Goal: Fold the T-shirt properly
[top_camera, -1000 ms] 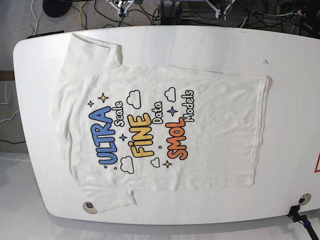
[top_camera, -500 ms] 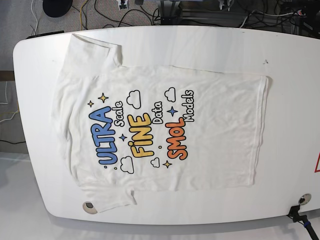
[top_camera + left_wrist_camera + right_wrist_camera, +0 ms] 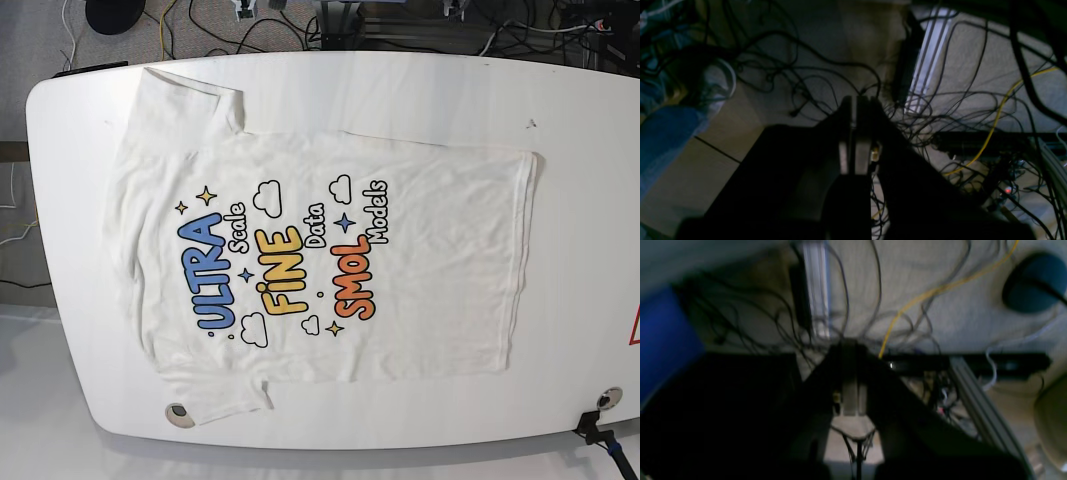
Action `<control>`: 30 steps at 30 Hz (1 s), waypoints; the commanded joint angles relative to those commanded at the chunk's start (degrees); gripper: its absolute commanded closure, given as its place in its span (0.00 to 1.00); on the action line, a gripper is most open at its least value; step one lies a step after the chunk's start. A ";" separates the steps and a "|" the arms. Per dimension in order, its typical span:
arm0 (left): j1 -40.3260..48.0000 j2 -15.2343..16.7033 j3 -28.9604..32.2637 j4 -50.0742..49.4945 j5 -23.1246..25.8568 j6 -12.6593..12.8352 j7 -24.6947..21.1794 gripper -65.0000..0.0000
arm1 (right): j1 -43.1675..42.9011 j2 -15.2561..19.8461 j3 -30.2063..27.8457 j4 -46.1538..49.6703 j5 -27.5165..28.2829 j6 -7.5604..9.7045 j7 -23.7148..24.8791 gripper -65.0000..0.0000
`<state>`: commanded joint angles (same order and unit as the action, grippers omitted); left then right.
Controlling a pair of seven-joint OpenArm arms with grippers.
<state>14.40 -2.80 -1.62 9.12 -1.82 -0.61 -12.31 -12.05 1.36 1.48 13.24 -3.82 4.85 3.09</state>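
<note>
Two grippers are showing in their own wrist views, and only their tips are appearing at the top edge of the base view. The left gripper (image 3: 855,100) is staying clenched on nothing, its two pale pads (image 3: 863,146) pressing flat against each other with only a thin dark seam between them. Beyond its tip a tangle of black cables (image 3: 813,76) is lying across a pale floor (image 3: 973,56), to its right a yellow cable (image 3: 993,130) is curving down past a dark bar, and far to its left a blue trouser leg (image 3: 663,140) is showing. No cloth is lying anywhere near this gripper.

The right gripper (image 3: 850,346) is looking clenched too, with its fingers drawn together and nothing between them, though the view is blurring. Ahead of it a pale rail (image 3: 816,290) is running away across the floor, a yellow wire (image 3: 923,296) is slanting off to its upper right, and a dark round base (image 3: 1033,283) is sitting further right. A blue shape (image 3: 663,340) is filling the left edge.

Well apart from both grippers, the T-shirt (image 3: 420,260) is lying spread flat on the table (image 3: 590,200), print up, collar end toward the left of the base view and hem toward the right. One sleeve (image 3: 185,100) is reaching toward the far edge, the other (image 3: 225,400) toward the near edge, beside a small round hole (image 3: 180,413) in the tabletop.
</note>
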 joint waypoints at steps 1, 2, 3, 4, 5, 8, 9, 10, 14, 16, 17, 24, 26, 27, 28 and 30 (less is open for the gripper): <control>-0.03 -0.08 0.03 -0.11 0.30 0.02 -0.29 1.00 | 0.01 -0.05 -0.04 0.17 0.29 0.04 -0.22 1.00; -0.06 -0.16 0.07 -0.13 0.22 0.06 -0.42 1.00 | -0.19 -0.01 -0.03 0.20 0.42 0.20 -0.35 1.00; -0.11 -0.14 0.18 -0.11 0.10 0.01 -0.51 1.00 | -0.24 0.00 0.07 0.47 0.83 0.47 -0.51 1.00; 0.06 -0.17 0.05 0.05 0.17 0.08 -0.80 1.00 | -0.14 -0.06 0.15 0.42 1.10 0.64 -0.54 1.00; -0.07 -0.28 0.17 -0.17 0.27 0.02 -0.91 1.00 | -0.17 -0.09 -0.05 0.41 1.58 0.74 -0.57 1.00; -0.09 -0.34 0.23 -0.11 0.29 0.14 -0.88 1.00 | -0.25 0.09 0.22 0.76 1.88 1.14 -0.46 1.00; -0.03 -0.38 0.13 -0.14 0.21 0.01 -0.83 1.00 | -0.29 0.06 0.15 0.88 2.06 1.06 -0.43 1.00; -0.02 -0.46 0.13 -0.10 0.36 0.20 -0.89 1.00 | -0.23 0.00 0.12 1.01 2.16 0.95 -0.48 1.00; 0.37 -0.52 -0.83 0.02 0.47 0.06 -0.74 1.00 | -1.19 -0.01 0.12 2.07 2.13 1.17 -0.66 1.00; 1.30 -0.55 -2.31 1.15 0.37 0.15 -0.50 1.00 | -2.11 0.09 0.13 3.53 2.01 1.31 -0.54 1.00; 2.17 -0.62 -3.62 2.07 0.16 0.10 -0.45 1.00 | -2.76 0.07 0.16 4.37 1.88 1.41 -0.36 1.00; 6.07 -0.53 -4.58 4.48 0.33 -0.36 -2.85 1.00 | -4.59 0.28 0.38 6.64 1.13 1.49 0.94 1.00; 7.71 -0.59 -4.72 5.88 0.23 -0.45 -2.81 1.00 | -4.93 0.30 0.47 6.69 0.94 1.63 0.97 1.00; 8.45 -0.68 -4.93 6.73 0.35 -0.52 -2.84 1.00 | -4.89 0.43 0.39 6.70 1.01 1.63 1.07 1.00; 9.30 -0.72 -4.95 7.78 0.13 -0.48 -2.65 1.00 | -5.15 0.39 0.50 6.65 1.02 1.59 1.10 1.00; 10.65 -0.90 -5.10 9.91 0.16 -0.51 -2.45 1.00 | -5.35 0.46 0.64 7.17 1.14 1.48 1.20 1.00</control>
<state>25.06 -3.70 -6.72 19.03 -1.66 -1.11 -14.76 -17.40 1.81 2.12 20.41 -2.69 6.33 4.29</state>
